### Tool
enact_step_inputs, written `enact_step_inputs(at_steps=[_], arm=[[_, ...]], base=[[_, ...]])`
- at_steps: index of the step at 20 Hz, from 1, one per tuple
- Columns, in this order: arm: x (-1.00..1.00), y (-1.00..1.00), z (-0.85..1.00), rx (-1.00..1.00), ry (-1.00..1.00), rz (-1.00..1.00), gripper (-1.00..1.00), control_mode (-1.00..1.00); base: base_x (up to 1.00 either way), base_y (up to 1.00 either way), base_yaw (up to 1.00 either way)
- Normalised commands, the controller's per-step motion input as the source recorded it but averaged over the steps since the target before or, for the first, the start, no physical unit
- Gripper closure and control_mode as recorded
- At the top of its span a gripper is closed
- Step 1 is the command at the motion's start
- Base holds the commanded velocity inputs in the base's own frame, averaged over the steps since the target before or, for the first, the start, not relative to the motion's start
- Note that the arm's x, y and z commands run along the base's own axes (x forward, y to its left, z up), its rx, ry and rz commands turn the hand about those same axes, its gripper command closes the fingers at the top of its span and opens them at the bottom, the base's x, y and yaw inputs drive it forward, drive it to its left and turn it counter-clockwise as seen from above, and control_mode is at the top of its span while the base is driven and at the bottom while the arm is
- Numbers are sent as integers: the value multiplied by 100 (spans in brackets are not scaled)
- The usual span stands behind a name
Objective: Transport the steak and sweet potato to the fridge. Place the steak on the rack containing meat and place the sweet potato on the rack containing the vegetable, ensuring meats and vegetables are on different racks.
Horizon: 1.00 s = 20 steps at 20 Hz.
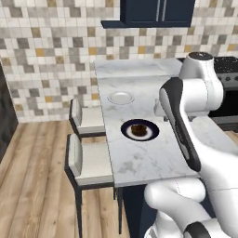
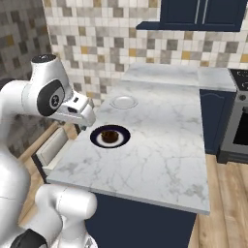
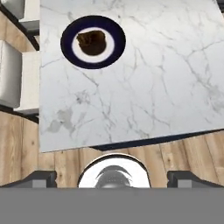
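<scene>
You have one dark brown lump (image 3: 92,42) in view, sitting in the white centre of a navy-rimmed round plate (image 3: 68,31), at about eleven o'clock in the hand view. It is too blurred to tell whether it is the steak, the sweet potato, or both pressed together. The plate keeps the food off the white marble island counter (image 3: 153,78) and close to the edge nearest the stools, probably so it can be reached from above.

Your two-finger gripper (image 3: 111,177) stands wide open and holds nothing; its dark tips show at five and seven o'clock in the hand view, well short of the plate. The hand hangs off the counter's near end, over the wood floor.

Around the target: an empty pale round dish (image 1: 121,97) lies beyond the plate at twelve o'clock in the left base view, well apart. Two cushioned stools (image 1: 88,162) are tucked along the counter's left side, and a black range (image 2: 238,126) stands at three o'clock in the right base view. Nothing sits between the hand and the plate, so the descent looks unobstructed.
</scene>
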Motion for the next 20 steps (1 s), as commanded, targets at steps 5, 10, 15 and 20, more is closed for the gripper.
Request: enact_step_inputs(at_steps=[5, 10, 15, 20], arm=[[62, 0, -43, 0, 27, 2, -100, -100], [43, -3, -44, 0, 26, 21, -100, -100], [34, 0, -39, -1, 17, 30, -100, -100], [24, 0, -29, 0, 1, 32, -100, -100]], base=[[0, 0, 0], [0, 0, 0], [0, 0, 0], [0, 0, 0]])
